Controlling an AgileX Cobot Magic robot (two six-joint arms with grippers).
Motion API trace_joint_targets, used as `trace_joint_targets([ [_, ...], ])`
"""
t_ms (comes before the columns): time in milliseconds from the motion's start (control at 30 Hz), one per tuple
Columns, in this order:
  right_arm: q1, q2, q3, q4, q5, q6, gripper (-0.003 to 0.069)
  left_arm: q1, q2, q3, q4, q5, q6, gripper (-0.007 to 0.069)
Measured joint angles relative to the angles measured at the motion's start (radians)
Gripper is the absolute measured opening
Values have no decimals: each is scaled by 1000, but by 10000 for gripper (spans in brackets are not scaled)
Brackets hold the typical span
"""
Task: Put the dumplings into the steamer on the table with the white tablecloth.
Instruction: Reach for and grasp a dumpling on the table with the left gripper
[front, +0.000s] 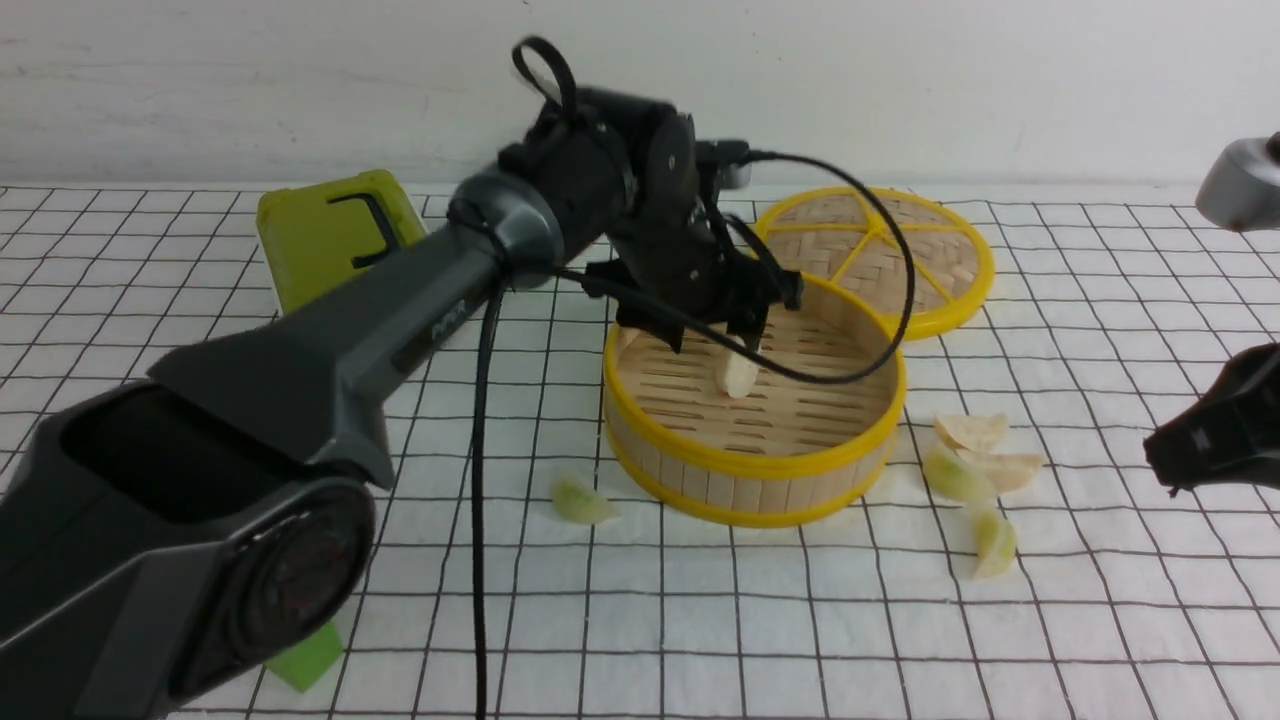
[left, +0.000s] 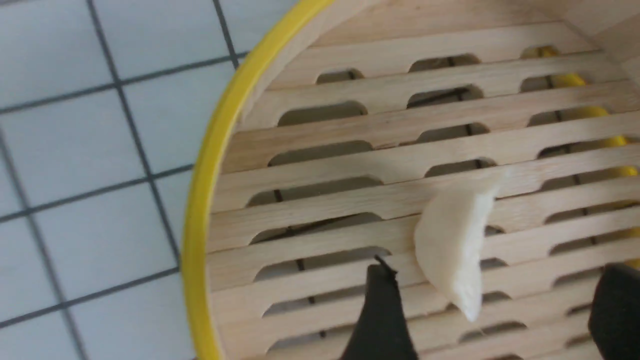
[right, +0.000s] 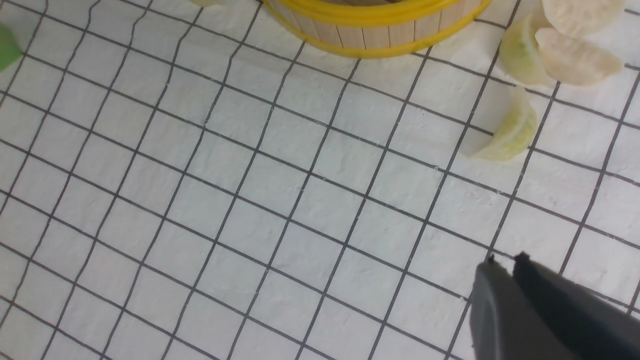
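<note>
Left gripper (left: 497, 267) gapes wide within the steamer (front: 750, 465) rim, 1 dumpling (left: 452, 260) apparently loose between; right gripper (right: 506, 260) pinched together.

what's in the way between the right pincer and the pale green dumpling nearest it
Nothing visible: only white grid-printed tablecloth lies between the right pincer and the pale green crescent toy dumpling.

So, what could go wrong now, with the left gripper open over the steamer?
The cream-white crescent dumpling is between the open left gripper's fingers inside the round yellow-rimmed bamboo steamer; lifting out could catch it.
The black cable hangs over the steamer and may snag its rim.
The dumplings right of the steamer touch; gripping one may push others.
</note>
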Motion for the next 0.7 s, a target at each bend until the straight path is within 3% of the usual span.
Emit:
trace_joint_targets([
  [167, 0, -5, 0, 0, -1, 0, 46, 0, -171, -51, 96, 172, 27, 514],
  [300, 0, -13, 0, 5, -8, 0, 50, 9, -279, 0, 173, 211, 30, 493],
  [533, 0, -13, 0, 5, -9, 0, 57, 55, -454, 427, 152, 199, -11, 468],
  [700, 0, -13, 0, 5, -8, 0, 62, 64, -555, 833, 119, 0, -109, 467],
])
